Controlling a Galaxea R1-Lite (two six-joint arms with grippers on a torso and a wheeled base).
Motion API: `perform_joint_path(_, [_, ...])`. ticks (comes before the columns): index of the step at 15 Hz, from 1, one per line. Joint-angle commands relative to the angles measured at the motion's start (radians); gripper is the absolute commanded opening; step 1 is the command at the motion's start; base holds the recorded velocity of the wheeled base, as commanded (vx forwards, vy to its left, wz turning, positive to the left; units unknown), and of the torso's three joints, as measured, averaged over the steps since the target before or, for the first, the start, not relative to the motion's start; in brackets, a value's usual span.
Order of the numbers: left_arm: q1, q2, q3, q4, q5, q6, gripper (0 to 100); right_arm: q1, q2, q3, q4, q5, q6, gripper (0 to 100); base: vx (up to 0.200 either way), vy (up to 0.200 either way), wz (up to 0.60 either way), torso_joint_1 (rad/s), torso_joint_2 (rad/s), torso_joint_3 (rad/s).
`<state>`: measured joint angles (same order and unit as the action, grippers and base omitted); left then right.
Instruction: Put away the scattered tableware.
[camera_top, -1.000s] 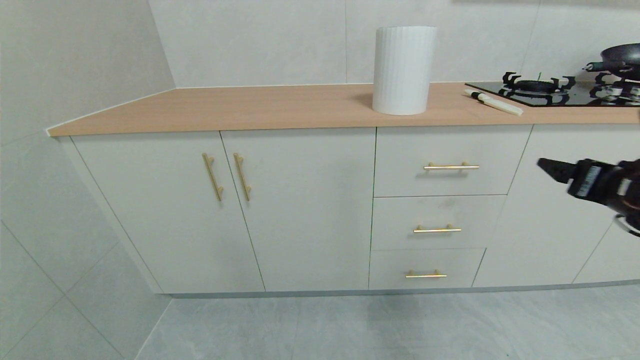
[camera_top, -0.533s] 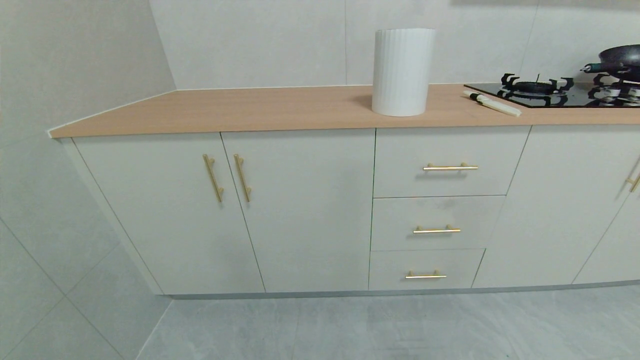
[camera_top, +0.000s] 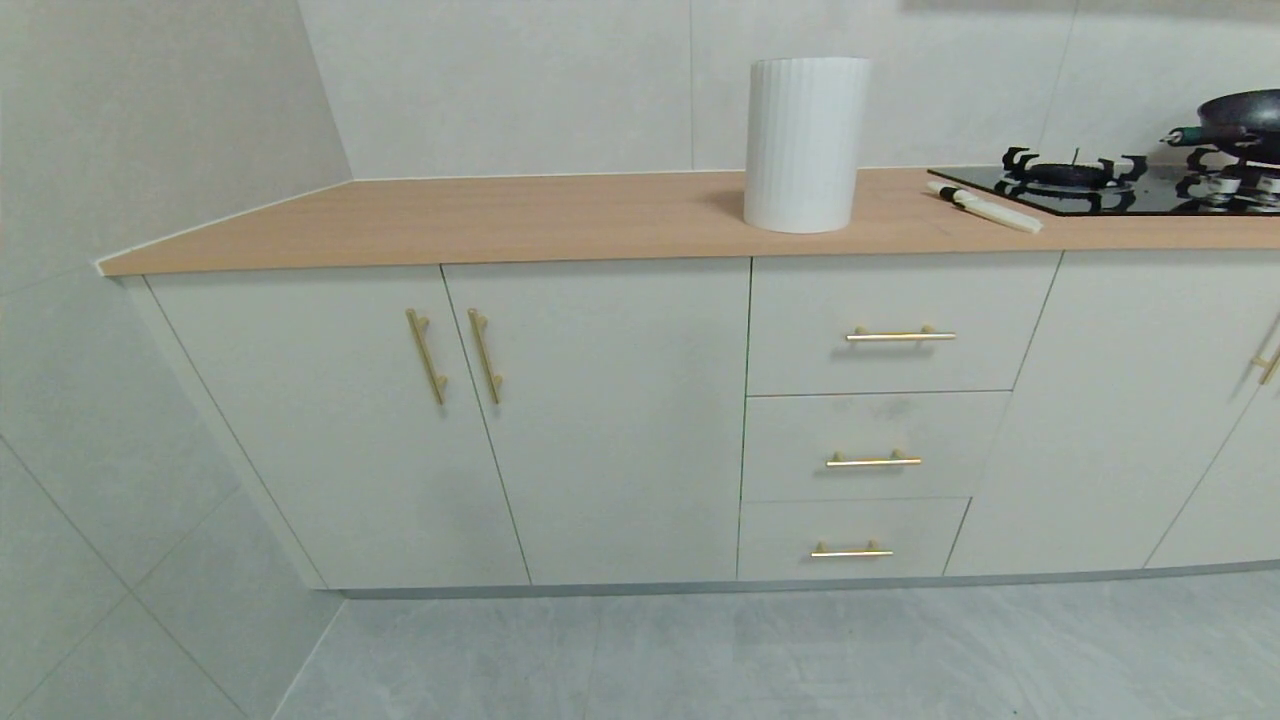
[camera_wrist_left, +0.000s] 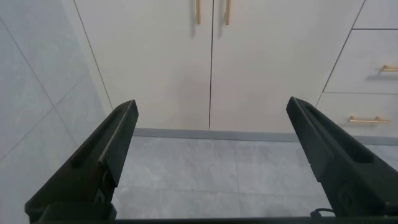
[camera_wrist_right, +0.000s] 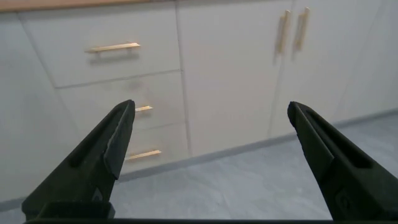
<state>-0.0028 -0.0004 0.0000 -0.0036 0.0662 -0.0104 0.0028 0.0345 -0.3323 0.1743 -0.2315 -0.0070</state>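
A tall white ribbed holder (camera_top: 806, 143) stands on the wooden countertop (camera_top: 520, 215). To its right, a pale utensil with a dark band (camera_top: 985, 205) lies flat on the counter beside the hob. My left gripper (camera_wrist_left: 211, 115) is open and holds nothing; it hangs low over the grey floor, facing the double cabinet doors. My right gripper (camera_wrist_right: 211, 118) is also open with nothing in it, low in front of the drawers (camera_wrist_right: 115, 46) and another pair of doors.
A black gas hob (camera_top: 1110, 185) with a dark pan (camera_top: 1240, 110) sits at the counter's right end. Below are double doors with gold handles (camera_top: 455, 355) and three stacked drawers (camera_top: 885, 335). A tiled wall closes the left side; open floor (camera_top: 700, 650) lies in front.
The right arm, seen at the right edge one second ago, has dropped out of the head view. The head camera shifted very slightly.
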Motion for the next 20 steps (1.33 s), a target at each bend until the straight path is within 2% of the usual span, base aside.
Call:
perform_joint_path(1, [0.000, 0.000, 0.000, 0.001, 0.000, 0.000, 100, -0.003, -0.033, 0.081, -0.059, 0.073, 0.002, 100, 0.000, 0.000, 0.00, 0.000, 0.00, 0.000])
perform_joint_path(2, [0.000, 0.000, 0.000, 0.001, 0.000, 0.000, 100, -0.003, -0.033, 0.102, -0.076, 0.089, 0.001, 100, 0.000, 0.000, 0.00, 0.000, 0.00, 0.000])
perform_joint_path(4, [0.000, 0.000, 0.000, 0.001, 0.000, 0.000, 100, -0.003, -0.033, 0.259, -0.176, 0.187, -0.021, 100, 0.000, 0.000, 0.00, 0.000, 0.00, 0.000])
perform_joint_path(6, [0.000, 0.000, 0.000, 0.001, 0.000, 0.000, 100, -0.003, -0.033, 0.332, -0.223, 0.199, -0.050, 100, 0.000, 0.000, 0.00, 0.000, 0.00, 0.000])
perform_joint_path(10, [0.000, 0.000, 0.000, -0.001, 0.001, 0.000, 100, -0.003, -0.033, 0.332, -0.237, 0.221, -0.036, 100, 0.000, 0.000, 0.00, 0.000, 0.00, 0.000])
perform_joint_path(11, [0.000, 0.000, 0.000, -0.001, 0.000, 0.000, 100, -0.003, -0.033, 0.332, -0.188, 0.221, -0.034, 100, 0.000, 0.000, 0.00, 0.000, 0.00, 0.000])
perform_joint_path(15, [0.000, 0.000, 0.000, 0.001, 0.000, 0.001, 100, -0.003, -0.031, 0.332, -0.197, 0.267, -0.077, 100, 0.000, 0.000, 0.00, 0.000, 0.00, 0.000])
perform_joint_path(19, [0.000, 0.000, 0.000, 0.001, 0.000, 0.000, 100, -0.003, -0.033, 0.332, -0.197, 0.265, -0.065, 100, 0.000, 0.000, 0.00, 0.000, 0.00, 0.000])
perform_joint_path(20, [0.000, 0.000, 0.000, 0.001, 0.000, 0.000, 100, -0.003, -0.033, 0.332, -0.197, 0.262, -0.062, 100, 0.200, 0.000, 0.00, -0.007, 0.01, 0.007])
